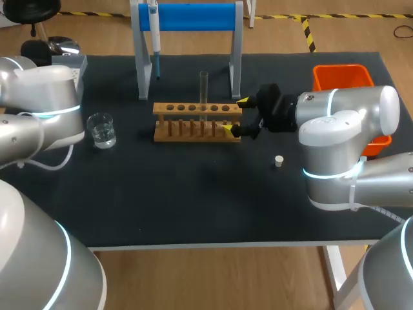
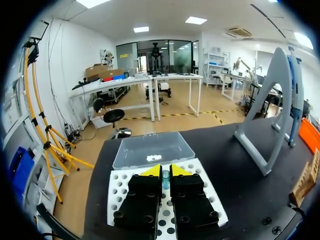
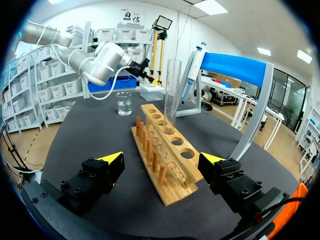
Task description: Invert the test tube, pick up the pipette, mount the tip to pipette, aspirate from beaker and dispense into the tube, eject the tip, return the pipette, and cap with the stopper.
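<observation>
A clear test tube [image 1: 204,90] [image 3: 172,90] stands upright in the wooden rack [image 1: 197,121] [image 3: 167,165]. My right gripper [image 1: 235,115] [image 3: 162,160] is open, its fingers wide on either side of the rack's right end, touching nothing. The pipette [image 1: 155,39] [image 3: 192,70] hangs on the blue-topped stand [image 1: 193,17] behind the rack. A beaker [image 1: 101,129] [image 3: 124,103] with water sits left of the rack. A small white stopper [image 1: 279,161] lies in front of the rack's right end. My left gripper [image 2: 165,172] sits over the white tip box [image 2: 120,192], shut on a bluish pipette tip [image 2: 165,179].
An orange bin [image 1: 342,77] stands at the table's back right, beside my right arm. The tip box's clear lid [image 2: 152,149] lies open just beyond the box at the back left. The stand's legs [image 2: 260,145] rise behind the rack.
</observation>
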`<state>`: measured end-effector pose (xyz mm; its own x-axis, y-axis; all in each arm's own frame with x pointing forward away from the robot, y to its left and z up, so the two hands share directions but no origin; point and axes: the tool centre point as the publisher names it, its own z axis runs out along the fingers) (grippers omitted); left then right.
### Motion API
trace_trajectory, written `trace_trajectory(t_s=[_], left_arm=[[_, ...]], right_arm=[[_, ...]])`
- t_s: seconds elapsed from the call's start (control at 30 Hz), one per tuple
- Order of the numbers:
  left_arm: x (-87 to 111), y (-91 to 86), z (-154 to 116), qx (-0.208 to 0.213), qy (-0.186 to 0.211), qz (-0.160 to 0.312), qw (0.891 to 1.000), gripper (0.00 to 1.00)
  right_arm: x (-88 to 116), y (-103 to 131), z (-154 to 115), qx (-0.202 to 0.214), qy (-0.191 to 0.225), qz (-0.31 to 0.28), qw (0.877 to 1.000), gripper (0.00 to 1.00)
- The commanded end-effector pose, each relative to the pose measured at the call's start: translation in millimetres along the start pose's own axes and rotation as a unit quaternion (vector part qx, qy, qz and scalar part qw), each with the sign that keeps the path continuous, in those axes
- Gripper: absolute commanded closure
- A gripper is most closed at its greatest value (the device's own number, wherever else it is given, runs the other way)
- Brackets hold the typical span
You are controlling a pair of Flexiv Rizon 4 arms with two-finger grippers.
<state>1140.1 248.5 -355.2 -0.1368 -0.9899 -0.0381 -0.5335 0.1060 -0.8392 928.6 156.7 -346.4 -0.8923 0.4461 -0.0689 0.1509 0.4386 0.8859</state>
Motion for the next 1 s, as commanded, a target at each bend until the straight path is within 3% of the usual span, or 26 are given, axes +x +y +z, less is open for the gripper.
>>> trace_trajectory(t_s=[0.03, 1.0], left_arm=[[1.6, 0.6, -3, 0.005, -0.003, -0.001, 1.0, 1.0], [-0.1, -17.1, -18, 0.025, -0.02, 0.006, 0.999, 1.0]], right_arm=[[0, 0, -1, -0.001, 0.001, 0.0, 1.0, 0.0], [0, 0, -1, -0.001, 0.001, 0.0, 1.0, 0.0]])
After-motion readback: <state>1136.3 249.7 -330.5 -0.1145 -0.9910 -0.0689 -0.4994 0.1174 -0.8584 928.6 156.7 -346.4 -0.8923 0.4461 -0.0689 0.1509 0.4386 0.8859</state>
